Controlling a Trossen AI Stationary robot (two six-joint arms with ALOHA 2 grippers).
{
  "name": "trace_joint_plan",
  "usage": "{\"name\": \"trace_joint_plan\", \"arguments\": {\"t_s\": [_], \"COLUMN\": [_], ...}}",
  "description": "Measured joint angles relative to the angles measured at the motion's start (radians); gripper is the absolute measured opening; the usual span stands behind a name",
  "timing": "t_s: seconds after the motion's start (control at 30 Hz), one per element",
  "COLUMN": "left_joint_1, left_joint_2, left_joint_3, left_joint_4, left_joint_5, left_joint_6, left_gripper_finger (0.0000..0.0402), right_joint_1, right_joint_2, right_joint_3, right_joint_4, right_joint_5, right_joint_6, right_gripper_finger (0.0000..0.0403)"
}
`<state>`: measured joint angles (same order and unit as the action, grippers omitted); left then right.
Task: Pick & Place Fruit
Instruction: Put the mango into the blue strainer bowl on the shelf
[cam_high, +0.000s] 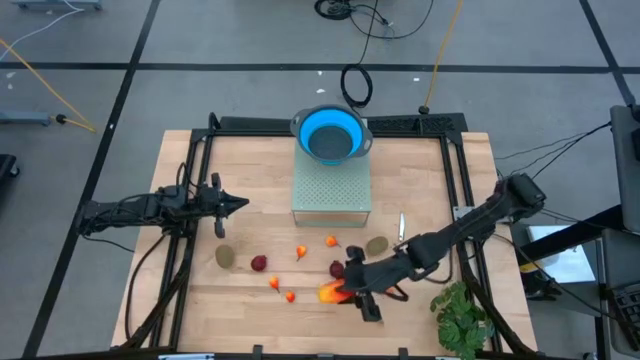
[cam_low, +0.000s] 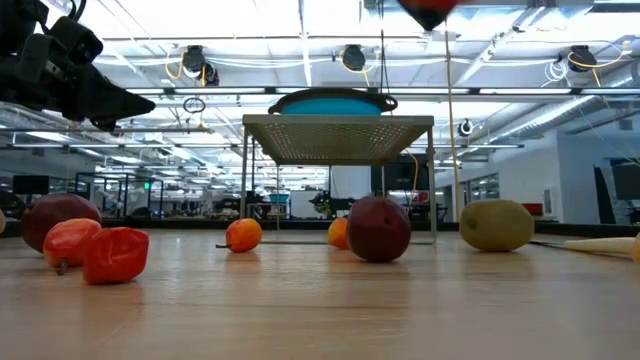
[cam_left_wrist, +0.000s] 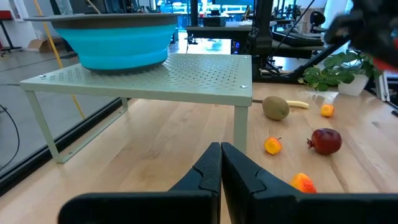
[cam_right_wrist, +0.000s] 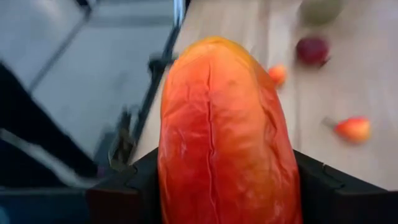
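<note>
Right claw (cam_right_wrist: 224, 180) clamped on mango (cam_right_wrist: 221, 124), fingers either side of fat middle; mango held up over counter, toward 6 o'clock in high view. I judge grip risky: skin smooth, rounded, could squirt out in midair and roll off near edge. Dark-red ball (cam_high: 337, 268) just beside at 12 of mango; swing could knock it. Farther: blue bowl (cam_high: 331, 132) on perforated shelf (cam_high: 331, 190), 12 o'clock; low carry clips shelf edge. Left claw (cam_left_wrist: 221, 174) together, idle at 9.
</note>
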<state>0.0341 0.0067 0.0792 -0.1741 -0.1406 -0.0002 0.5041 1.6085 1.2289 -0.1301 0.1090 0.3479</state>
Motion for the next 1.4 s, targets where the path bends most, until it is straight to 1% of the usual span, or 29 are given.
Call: {"name": "trace_joint_plan", "arguments": {"t_s": [0.17, 0.37, 0.7, 0.83, 0.97, 1.1, 1.4], "left_joint_1": [0.000, 0.000, 0.000, 0.000, 0.000, 0.000, 0.000], "left_joint_2": [0.000, 0.000, 0.000, 0.000, 0.000, 0.000, 0.000], "left_joint_3": [0.000, 0.000, 0.000, 0.000, 0.000, 0.000, 0.000], "left_joint_4": [0.000, 0.000, 0.000, 0.000, 0.000, 0.000, 0.000], "left_joint_5": [0.000, 0.000, 0.000, 0.000, 0.000, 0.000, 0.000], "left_joint_6": [0.000, 0.000, 0.000, -0.008, -0.008, -0.008, -0.005], "left_gripper_finger": [0.0010, 0.0010, 0.0010, 0.0010, 0.0010, 0.0010, 0.0010], "right_joint_1": [0.000, 0.000, -0.040, -0.070, -0.109, -0.152, -0.214], "right_joint_2": [-0.073, -0.146, -0.212, -0.227, -0.235, -0.240, -0.238], "right_joint_3": [0.000, 0.000, 0.000, 0.000, 0.000, 0.000, 0.000], "right_joint_4": [0.056, 0.059, 0.042, 0.044, 0.047, 0.053, 0.051], "right_joint_5": [0.104, 0.200, 0.203, 0.162, 0.107, 0.049, 0.046], "right_joint_6": [0.048, 0.068, 0.078, 0.046, -0.036, -0.171, -0.485], "right_gripper_finger": [0.0223, 0.0221, 0.0224, 0.0225, 0.0226, 0.0224, 0.0225]}}
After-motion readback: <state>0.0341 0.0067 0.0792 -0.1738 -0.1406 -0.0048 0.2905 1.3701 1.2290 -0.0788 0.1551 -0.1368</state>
